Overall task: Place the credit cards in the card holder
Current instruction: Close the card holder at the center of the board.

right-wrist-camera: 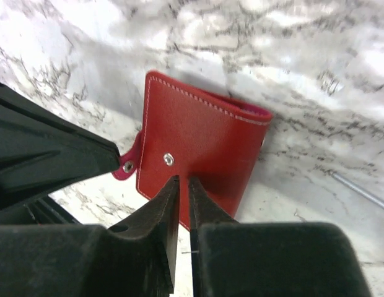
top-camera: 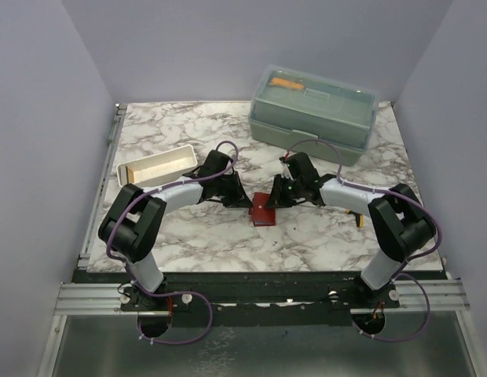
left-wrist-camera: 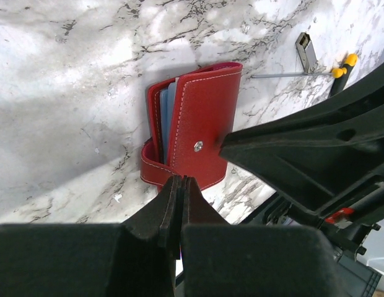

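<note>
The dark-red card holder [top-camera: 263,210] lies on the marble table between both arms. In the left wrist view the card holder [left-wrist-camera: 204,124] is folded, gaping at its left edge, where grey-blue faces [left-wrist-camera: 169,117] show. In the right wrist view the card holder [right-wrist-camera: 198,154] shows its outer face, a snap and a pink strap tab [right-wrist-camera: 126,167]. My left gripper [left-wrist-camera: 180,183] is shut at the holder's left edge in the top view [top-camera: 245,203]. My right gripper [right-wrist-camera: 183,185] is shut to a thin slit over the holder's right part in the top view [top-camera: 274,199]. No loose card shows.
A long white tray [top-camera: 155,165] sits at the back left. A large pale-green lidded box [top-camera: 313,112] stands at the back right. A thin metal tool with yellow ends [left-wrist-camera: 336,68] lies right of the holder, next to a small metal clip [left-wrist-camera: 306,51].
</note>
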Motion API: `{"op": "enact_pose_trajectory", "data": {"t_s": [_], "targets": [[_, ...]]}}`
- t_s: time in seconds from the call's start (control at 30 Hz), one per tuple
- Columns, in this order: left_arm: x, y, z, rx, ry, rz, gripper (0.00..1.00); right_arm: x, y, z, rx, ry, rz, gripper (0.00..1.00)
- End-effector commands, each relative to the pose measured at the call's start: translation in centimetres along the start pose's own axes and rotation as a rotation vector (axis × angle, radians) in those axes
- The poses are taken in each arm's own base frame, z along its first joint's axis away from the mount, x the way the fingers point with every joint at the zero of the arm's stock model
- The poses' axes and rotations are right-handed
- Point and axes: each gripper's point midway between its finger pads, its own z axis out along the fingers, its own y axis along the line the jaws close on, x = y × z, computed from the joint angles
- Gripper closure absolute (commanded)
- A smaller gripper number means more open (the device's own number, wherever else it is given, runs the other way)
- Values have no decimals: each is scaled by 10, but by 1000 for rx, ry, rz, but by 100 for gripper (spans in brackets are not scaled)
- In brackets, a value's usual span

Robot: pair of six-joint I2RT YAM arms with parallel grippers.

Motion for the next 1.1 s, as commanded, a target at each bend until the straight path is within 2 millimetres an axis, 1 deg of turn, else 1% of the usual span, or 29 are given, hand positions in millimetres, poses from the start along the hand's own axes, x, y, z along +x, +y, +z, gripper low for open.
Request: {"op": "enact_pose_trajectory", "data": {"t_s": [0.0,0.1,0.2,0.3,0.47,0.7,0.9,1.07], "targets": [[-4,-4,0,-5,5,36,100,-24,-9,-1,77,-40,-66,84],[-4,-6,1,-1,9,42,100,-24,-12,10,77,-16,-84,82],[-5,-9,4,2,18,48,100,-13,-10,19,34,19,-69,82],[-7,-15,7,9,21,61,100,-3,-9,23,-4,36,-40,82],[-9,-16,13,2,29,72,100,5,-15,25,3,44,-16,83],[-6,-7,20,-56,46,92,100,6,-15,24,4,44,-11,84],[-2,-6,23,-77,58,110,100,8,-16,28,2,55,-4,85],[-3,-5,26,-93,45,113,100,10,-17,28,4,60,-1,85]]}}
